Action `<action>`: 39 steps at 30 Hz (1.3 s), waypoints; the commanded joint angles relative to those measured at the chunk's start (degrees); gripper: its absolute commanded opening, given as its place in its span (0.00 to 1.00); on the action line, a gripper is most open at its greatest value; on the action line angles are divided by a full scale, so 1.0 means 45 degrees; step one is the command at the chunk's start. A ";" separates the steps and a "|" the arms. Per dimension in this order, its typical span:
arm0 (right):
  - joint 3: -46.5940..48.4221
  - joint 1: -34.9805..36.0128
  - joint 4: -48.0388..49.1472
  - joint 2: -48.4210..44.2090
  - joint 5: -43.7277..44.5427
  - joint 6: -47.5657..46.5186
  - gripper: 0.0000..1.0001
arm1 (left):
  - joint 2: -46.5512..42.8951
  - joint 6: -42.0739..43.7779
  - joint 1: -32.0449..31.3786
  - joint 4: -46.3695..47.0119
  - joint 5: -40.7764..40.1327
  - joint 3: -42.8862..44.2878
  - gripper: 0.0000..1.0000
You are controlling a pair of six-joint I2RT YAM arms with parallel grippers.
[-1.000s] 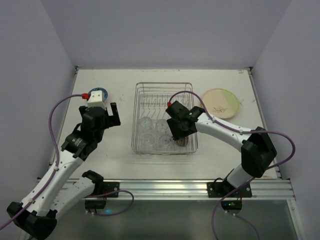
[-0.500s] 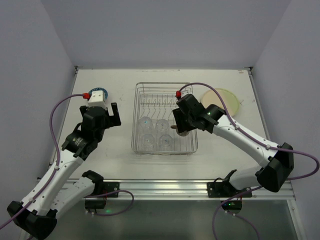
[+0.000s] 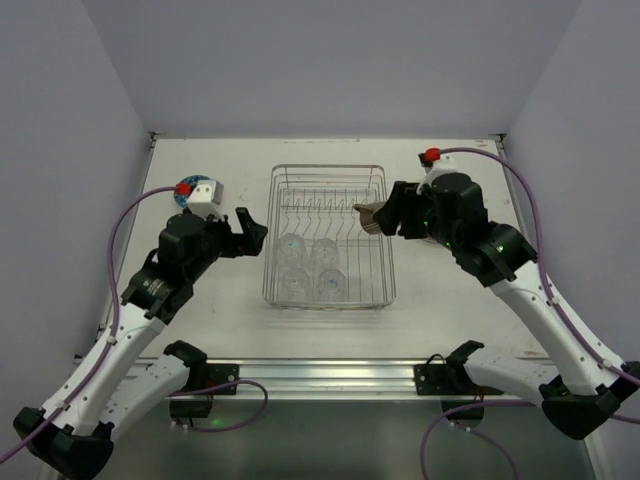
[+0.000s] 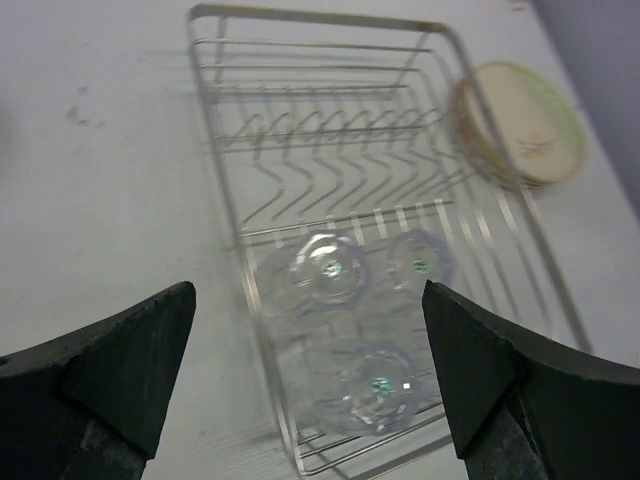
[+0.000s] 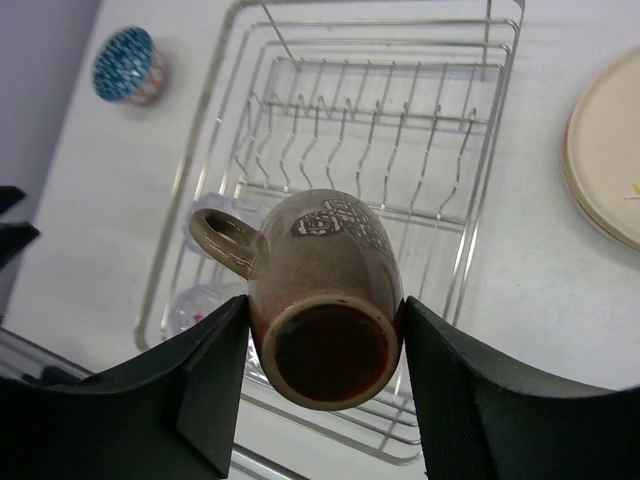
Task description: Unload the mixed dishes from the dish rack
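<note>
The silver wire dish rack stands mid-table. Several clear glasses stand upside down in its near half. My right gripper is shut on the brown handled mug and holds it in the air above the rack's right side. In the right wrist view the mug sits between the fingers, base toward the camera, handle to the left. My left gripper is open and empty, just left of the rack. In its wrist view the gripper looks down at the glasses.
A small blue-patterned bowl sits on the table left of the rack, partly behind my left wrist in the top view. Cream plates lie right of the rack, also at the right wrist view's edge. Grey walls enclose the table.
My right gripper has lifted the mug out of the rack's near right corner and carried it up and to the right. My left gripper has swung a little toward the rack.
</note>
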 commanded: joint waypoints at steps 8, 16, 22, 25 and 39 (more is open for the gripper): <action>-0.0613 -0.0445 0.4942 -0.1317 -0.5249 0.2760 0.00 | -0.0004 -0.5307 0.0055 1.3621 1.0373 -0.3776 1.00; -0.1435 -0.0445 0.7834 -0.0927 -0.7893 0.4149 0.00 | 0.1168 -0.6253 -0.0764 1.8374 1.0962 -0.3994 1.00; -0.1807 -0.0425 0.9161 -0.0401 -0.9456 0.5048 0.00 | 0.1500 -0.5960 -0.1624 1.9274 1.0571 -0.3936 0.95; -0.1865 -0.0348 0.9437 -0.0321 -0.9652 0.5205 0.00 | 0.1695 -0.5862 -0.1936 1.9451 1.0396 -0.3838 0.90; -0.2587 0.0160 1.0315 -0.0145 -0.9848 0.5752 0.00 | 0.2243 -0.5666 -0.2191 2.0231 0.9400 -0.3955 0.36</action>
